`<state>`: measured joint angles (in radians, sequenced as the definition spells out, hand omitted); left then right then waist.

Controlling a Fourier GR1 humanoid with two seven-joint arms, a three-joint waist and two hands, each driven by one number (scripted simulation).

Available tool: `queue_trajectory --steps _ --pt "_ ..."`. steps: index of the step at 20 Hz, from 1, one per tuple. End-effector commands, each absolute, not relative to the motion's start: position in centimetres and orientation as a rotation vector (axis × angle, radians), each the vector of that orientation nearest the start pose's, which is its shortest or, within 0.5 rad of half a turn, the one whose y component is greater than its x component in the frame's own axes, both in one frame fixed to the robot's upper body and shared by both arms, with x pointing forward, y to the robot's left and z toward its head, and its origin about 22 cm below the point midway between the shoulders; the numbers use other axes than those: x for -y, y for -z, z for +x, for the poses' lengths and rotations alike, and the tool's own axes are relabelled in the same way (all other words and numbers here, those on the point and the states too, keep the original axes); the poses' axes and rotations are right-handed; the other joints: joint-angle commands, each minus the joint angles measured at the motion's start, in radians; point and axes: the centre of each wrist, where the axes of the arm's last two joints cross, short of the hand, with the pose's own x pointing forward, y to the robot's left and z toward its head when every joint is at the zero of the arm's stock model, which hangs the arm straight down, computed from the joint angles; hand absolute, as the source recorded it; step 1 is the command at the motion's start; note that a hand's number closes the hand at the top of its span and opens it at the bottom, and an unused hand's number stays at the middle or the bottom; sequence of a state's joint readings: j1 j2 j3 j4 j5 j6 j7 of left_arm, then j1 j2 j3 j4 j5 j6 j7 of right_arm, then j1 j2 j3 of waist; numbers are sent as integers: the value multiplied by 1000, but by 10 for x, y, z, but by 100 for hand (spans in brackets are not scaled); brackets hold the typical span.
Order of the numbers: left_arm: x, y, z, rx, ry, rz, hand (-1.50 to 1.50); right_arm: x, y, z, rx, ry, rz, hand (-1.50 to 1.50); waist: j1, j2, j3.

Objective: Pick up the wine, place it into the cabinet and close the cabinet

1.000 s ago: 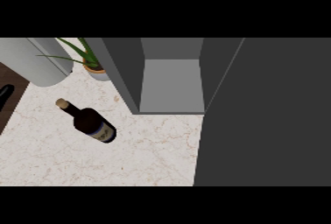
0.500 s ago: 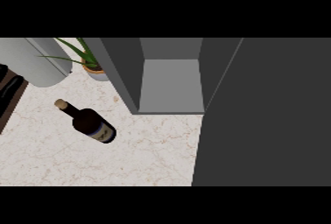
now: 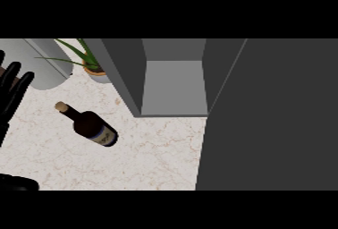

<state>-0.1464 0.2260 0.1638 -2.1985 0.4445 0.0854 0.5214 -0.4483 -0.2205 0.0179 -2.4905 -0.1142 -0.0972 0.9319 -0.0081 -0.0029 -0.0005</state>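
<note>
One hand only, the left, newly risen at the view's left edge with straight, open fingers, holding nothing, near but apart from the wine, untouched on the counter before the open cabinet.

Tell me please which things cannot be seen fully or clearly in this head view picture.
- Left hand: cut off by the left edge; only straight fingers show.
- Right hand: not in view.
- Cabinet: its open door fills the right side and hides the counter behind it; the top is cut off.
- Wine bottle: its label is too small to read.
- Potted plant: leaves cut off by the upper edge.
- Dark shape at lower left: cannot be identified.
</note>
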Motion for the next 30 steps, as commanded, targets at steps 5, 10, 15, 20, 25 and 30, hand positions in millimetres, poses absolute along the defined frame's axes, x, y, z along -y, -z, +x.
queue_trajectory --steps 5,10,15,20,25,30 --pt "-266 -154 221 1803 -77 -189 -150 206 -279 143 1971 -287 195 -150 5 1 0" --pt "-283 -134 219 1749 -81 -148 -150 216 -272 123 1982 -282 176 -150 3 0 1" --pt "-290 -116 226 1706 -84 -134 -150 204 -282 122 1980 -284 193 -150 4 -1 0" --pt "-294 -73 241 1671 -93 -118 -150 199 -296 135 2015 -284 213 -150 1 0 -1" --pt "-299 -41 225 1669 -80 -88 -150 205 -288 131 1997 -279 207 -150 4 0 0" --pt "-295 -5 233 1665 -84 -98 -150 207 -291 132 1991 -278 190 -150 0 1 0"
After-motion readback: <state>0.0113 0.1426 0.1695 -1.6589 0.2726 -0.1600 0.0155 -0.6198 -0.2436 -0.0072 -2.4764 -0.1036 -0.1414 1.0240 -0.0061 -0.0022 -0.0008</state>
